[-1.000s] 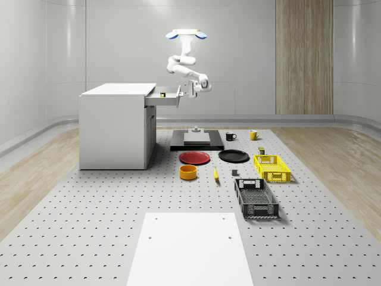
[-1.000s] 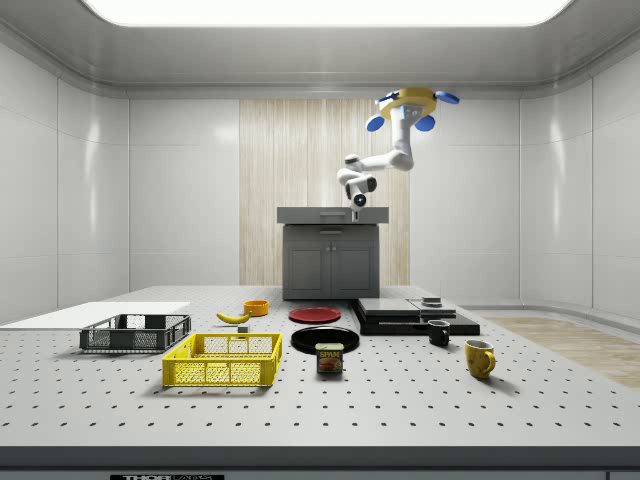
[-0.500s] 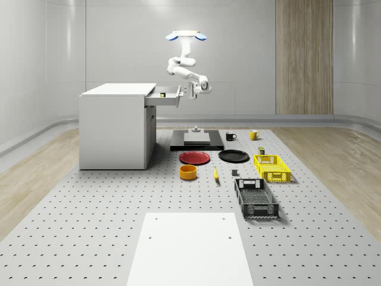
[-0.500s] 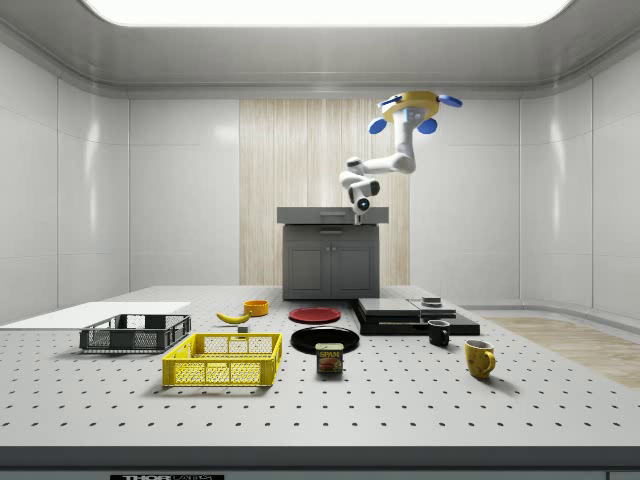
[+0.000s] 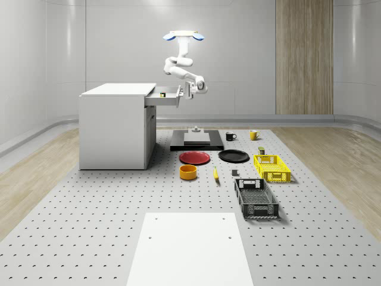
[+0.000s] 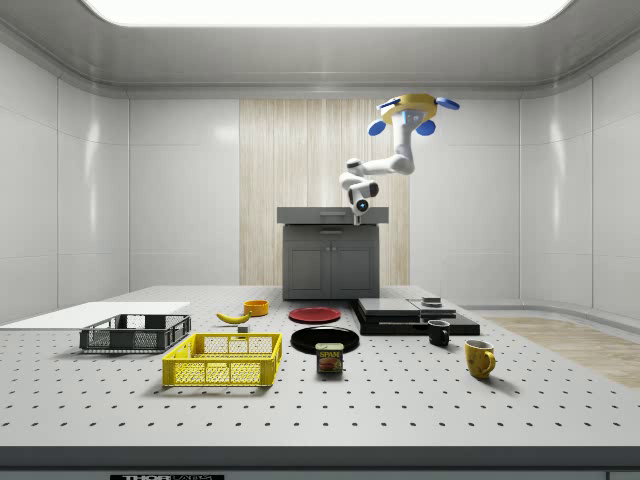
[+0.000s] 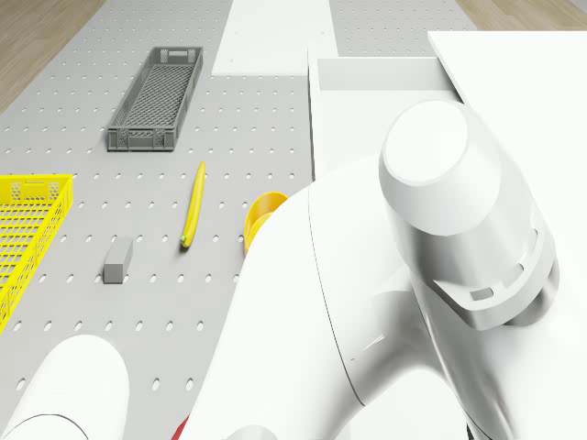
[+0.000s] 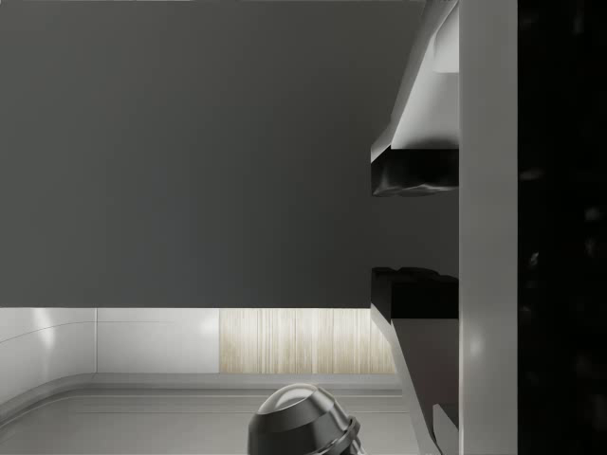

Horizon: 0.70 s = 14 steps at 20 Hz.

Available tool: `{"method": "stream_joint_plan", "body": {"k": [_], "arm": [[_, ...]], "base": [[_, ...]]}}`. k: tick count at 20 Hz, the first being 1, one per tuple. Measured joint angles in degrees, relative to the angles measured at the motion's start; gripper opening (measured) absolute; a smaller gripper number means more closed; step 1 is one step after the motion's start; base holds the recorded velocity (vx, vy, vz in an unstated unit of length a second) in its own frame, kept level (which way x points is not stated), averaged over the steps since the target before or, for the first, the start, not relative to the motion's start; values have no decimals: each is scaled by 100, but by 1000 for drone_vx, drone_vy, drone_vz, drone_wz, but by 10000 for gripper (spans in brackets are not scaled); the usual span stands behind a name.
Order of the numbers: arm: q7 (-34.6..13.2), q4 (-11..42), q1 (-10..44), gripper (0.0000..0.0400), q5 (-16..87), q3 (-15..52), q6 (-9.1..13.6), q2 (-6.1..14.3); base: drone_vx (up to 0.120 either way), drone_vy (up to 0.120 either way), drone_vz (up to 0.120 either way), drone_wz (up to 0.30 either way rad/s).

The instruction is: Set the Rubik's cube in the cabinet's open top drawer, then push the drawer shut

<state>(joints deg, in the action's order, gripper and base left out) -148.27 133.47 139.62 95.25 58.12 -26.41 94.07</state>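
The white cabinet [image 5: 114,125] stands at the whole-scene view's left with its top drawer [image 5: 165,97] pulled out toward the right. A small multicoloured Rubik's cube [image 5: 162,93] lies inside the drawer. The drone [image 5: 184,36] hovers high above the drawer's outer end. Its arm bends down, and the gripper [image 5: 189,91] sits just outside the drawer front [image 8: 190,152], level with it. In the wrist view the gripper [image 8: 375,232] faces that dark panel, and its fingers [image 8: 413,172] are apart with nothing between them. The side view has the gripper [image 6: 360,207] in front of the drawer front.
On the perforated table lie a red plate [image 5: 194,157], a black plate [image 5: 233,156], an orange bowl [image 5: 188,172], a banana [image 5: 215,174], a yellow crate [image 5: 271,167] and a grey crate [image 5: 255,198]. A black platform [image 5: 196,142] sits below the drawer's end.
The fingers stand apart. Drone and gripper edged slightly toward the whole-scene view's left, closer to the drawer front. The cube and drawer stayed put.
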Motion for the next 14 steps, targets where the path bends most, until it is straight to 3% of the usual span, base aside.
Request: {"method": "stream_joint_plan", "body": {"k": [5,7,14], "arm": [[258,255,-395,107,423,-77,18,71],[1188,301,-709,97,1085,-30,21,153],[1297,754,-1378,104,1759,-211,93,168]], "base": [[0,0,0,0],[0,0,0,0],[0,0,0,0]]}}
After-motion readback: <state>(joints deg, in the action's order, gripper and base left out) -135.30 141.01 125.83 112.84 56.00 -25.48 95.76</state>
